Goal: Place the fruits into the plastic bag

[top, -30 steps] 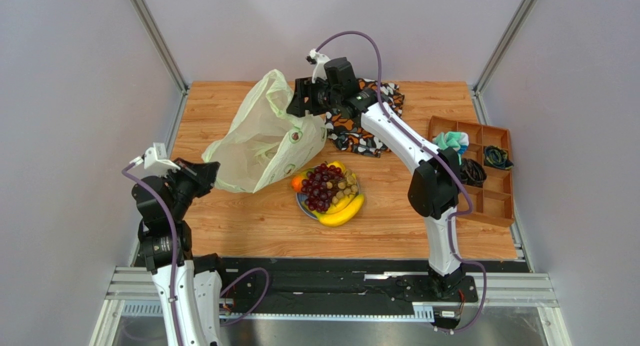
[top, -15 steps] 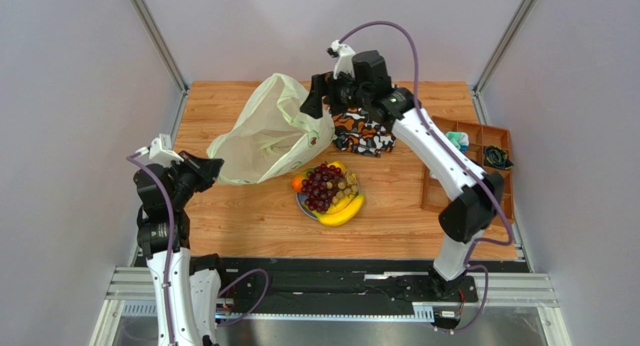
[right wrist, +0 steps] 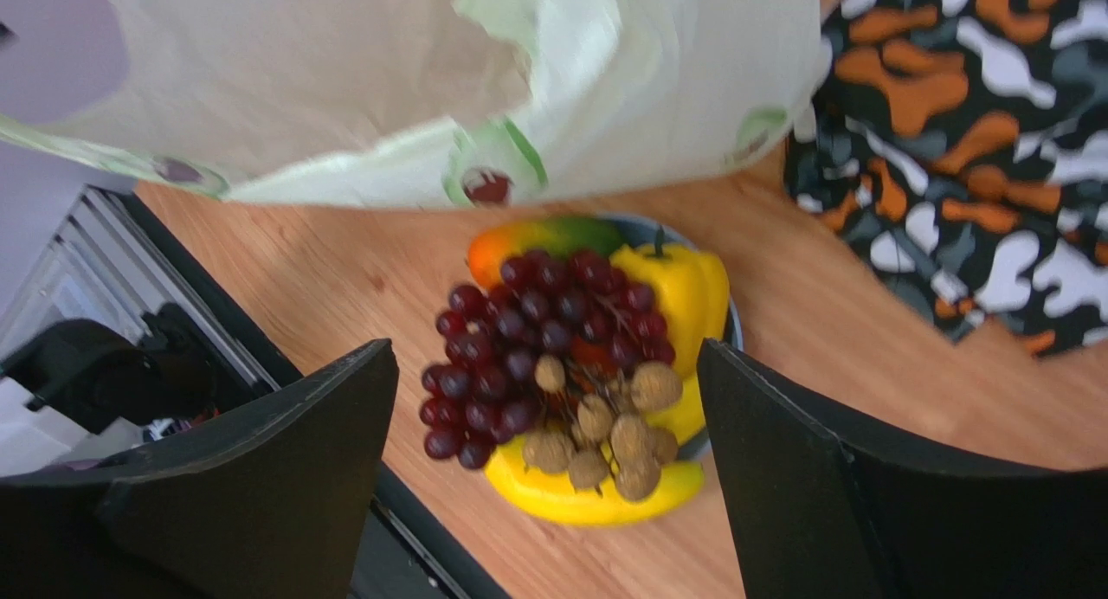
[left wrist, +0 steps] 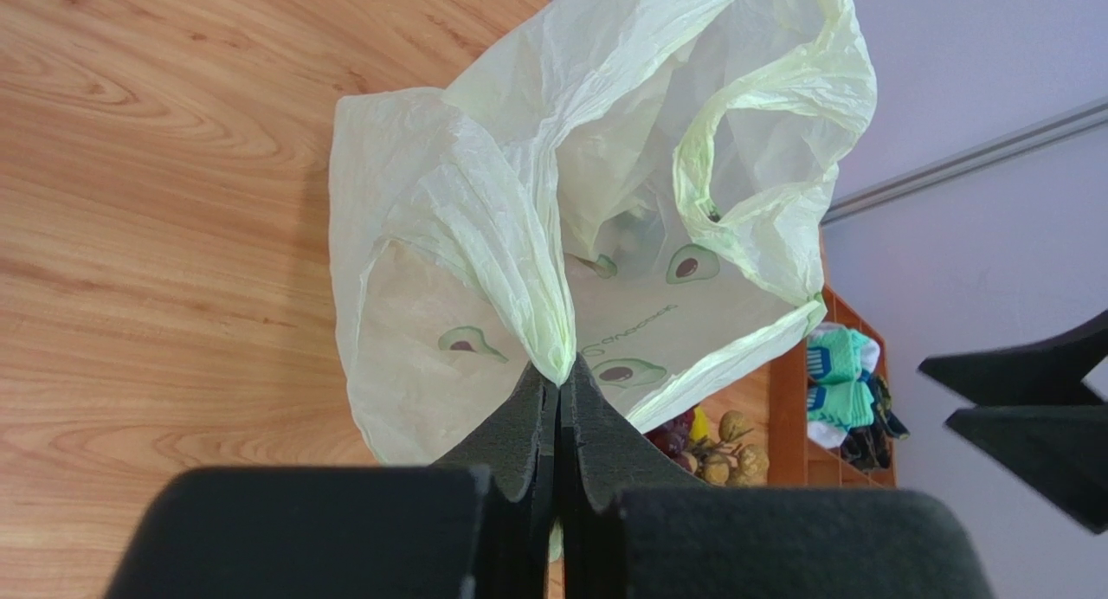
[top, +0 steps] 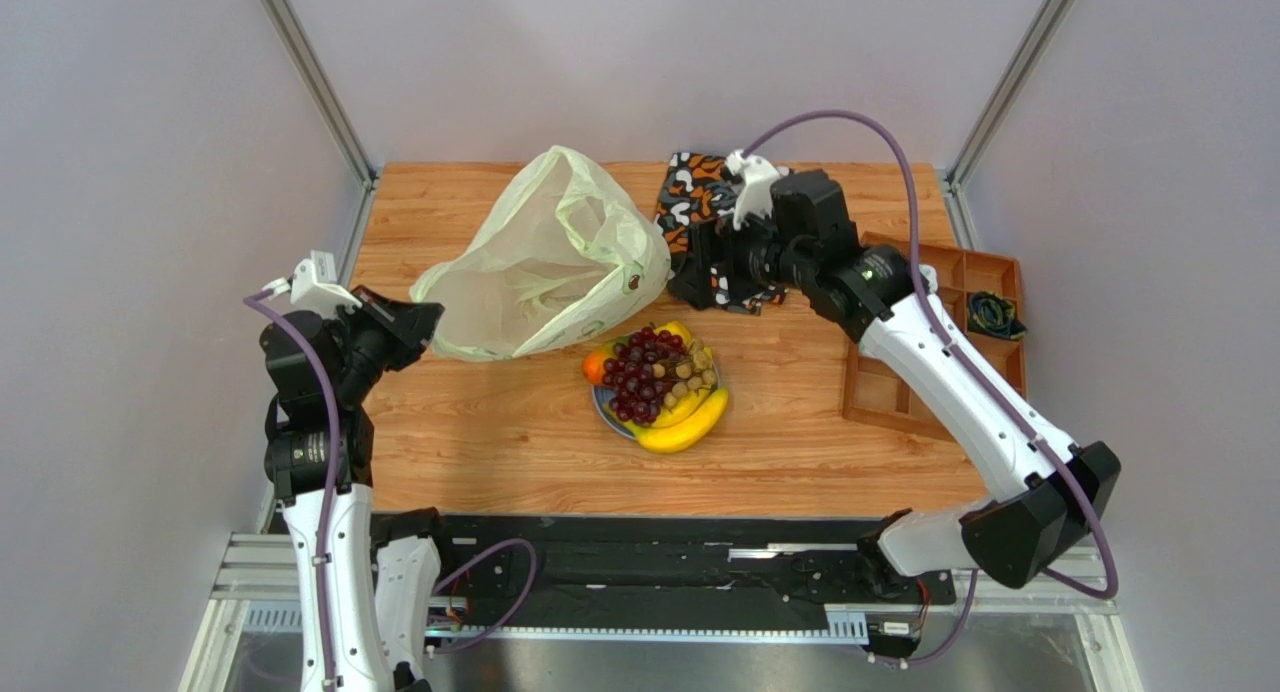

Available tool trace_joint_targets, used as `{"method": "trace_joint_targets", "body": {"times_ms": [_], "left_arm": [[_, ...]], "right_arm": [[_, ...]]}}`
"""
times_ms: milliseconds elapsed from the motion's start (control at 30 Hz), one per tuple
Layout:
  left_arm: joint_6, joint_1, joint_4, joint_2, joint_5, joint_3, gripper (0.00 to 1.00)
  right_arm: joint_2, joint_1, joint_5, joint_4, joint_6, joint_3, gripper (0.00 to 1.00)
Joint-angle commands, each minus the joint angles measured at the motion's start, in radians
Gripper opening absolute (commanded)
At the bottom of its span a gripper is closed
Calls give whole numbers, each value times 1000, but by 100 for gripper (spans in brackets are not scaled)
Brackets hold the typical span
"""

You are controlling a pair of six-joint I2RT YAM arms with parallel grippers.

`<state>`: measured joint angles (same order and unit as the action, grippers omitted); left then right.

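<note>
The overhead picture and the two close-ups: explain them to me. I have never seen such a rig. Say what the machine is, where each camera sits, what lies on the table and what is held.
This is a robot: a left arm and a right arm bolted at the near edge of a table, each ending in a two-finger claw. The wide picture comes from a fixed camera above and behind the arms. The other two come from cameras on the wrists, so each shows its own fingers. On the table lie a pale green plastic bag, a blue plate heaped with grapes, bananas and a mango, a patterned cloth bag and a brown divided tray. The left claw is shut on a fold of the plastic bag. The right claw is open and holds nothing.
</note>
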<state>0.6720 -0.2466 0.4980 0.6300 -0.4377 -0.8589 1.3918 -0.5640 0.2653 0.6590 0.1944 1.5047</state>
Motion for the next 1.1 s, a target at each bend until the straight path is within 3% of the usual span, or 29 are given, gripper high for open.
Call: {"method": "trace_joint_targets", "body": {"times_ms": [0,167,467,700,833,1067], "left_arm": [[5,7,-4,-4,8,-38,0],[8,7,2,-4,30,-57,0],[14,7,24,-13,45,-65,0],[17,7,24,-13,39,-65,0],[28,7,16,-13,28,-55,0],[46,10,2,-19,21,-42,0]], "right_arm": [[-120,3,-57,56,60,-145,85],[-158,-2,-41,56,105,-247,74],[-44,-135,-96,111,60,-147,63],[134,-319,-263,171,51,-17,56],[251,-366,-395,270,50,113,47],[378,-413,-521,330,20,224,46]]}}
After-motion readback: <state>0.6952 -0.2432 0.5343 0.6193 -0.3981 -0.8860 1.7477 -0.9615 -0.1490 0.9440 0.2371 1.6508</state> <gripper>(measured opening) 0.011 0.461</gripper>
